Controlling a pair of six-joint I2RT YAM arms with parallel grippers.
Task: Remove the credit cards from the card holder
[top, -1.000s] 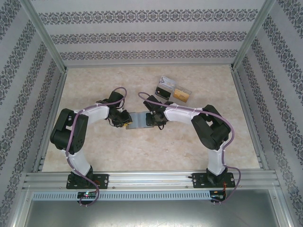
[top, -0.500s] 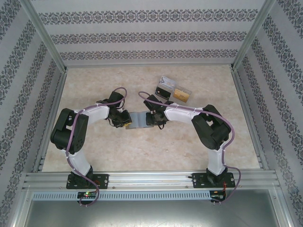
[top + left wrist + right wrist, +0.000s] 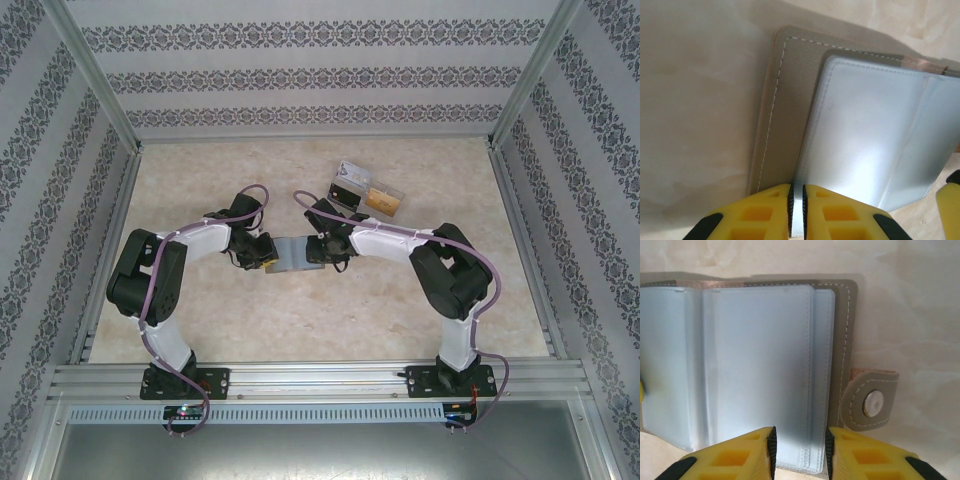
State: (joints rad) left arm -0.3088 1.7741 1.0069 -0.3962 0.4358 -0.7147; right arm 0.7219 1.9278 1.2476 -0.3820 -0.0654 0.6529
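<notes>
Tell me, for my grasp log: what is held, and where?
Left gripper pinches a clear sleeve of the card holder by one edge; right gripper is open, holding nothing.

One card holder (image 3: pixel 290 252), one tray (image 3: pixel 399 195), two arms (image 3: pixel 160 290) (image 3: pixel 450 280)

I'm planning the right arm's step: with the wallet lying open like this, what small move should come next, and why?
Probably close the right gripper on the top plastic sleeve. Its jaws stand apart astride that sleeve's near edge, while the left gripper pinches the opposite sleeve, steadying the open card holder. Gripping it should let the page be turned.
</notes>
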